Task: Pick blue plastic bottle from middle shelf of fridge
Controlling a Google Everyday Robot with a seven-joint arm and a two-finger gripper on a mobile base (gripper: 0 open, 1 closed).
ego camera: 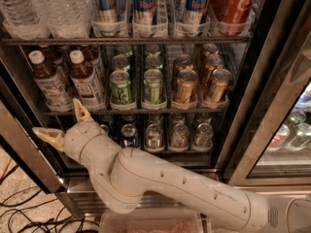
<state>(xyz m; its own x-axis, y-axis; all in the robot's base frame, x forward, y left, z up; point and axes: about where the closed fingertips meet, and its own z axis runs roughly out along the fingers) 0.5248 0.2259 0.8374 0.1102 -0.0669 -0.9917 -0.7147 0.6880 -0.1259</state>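
Observation:
Two small bottles of brown drink with white caps and white labels stand at the left of the middle shelf (146,111), one at the far left (48,84) and one beside it (86,81). More such bottles show dimly behind them. My gripper (55,116) is just below and in front of the shelf's left end, under these bottles. It is open and empty: one fingertip (77,106) points up at the rack's edge below the right bottle, and the other (41,132) points left. The fridge's dark frame (252,106) stands to the right.
Green cans (120,89) and gold cans (185,87) fill the rest of the middle shelf. Water bottles (60,8), tall blue cans (145,4) and a red can (232,4) stand above. Small cans (154,135) stand below. The open door's edge (24,149) is at the left, and cables (19,212) lie on the floor.

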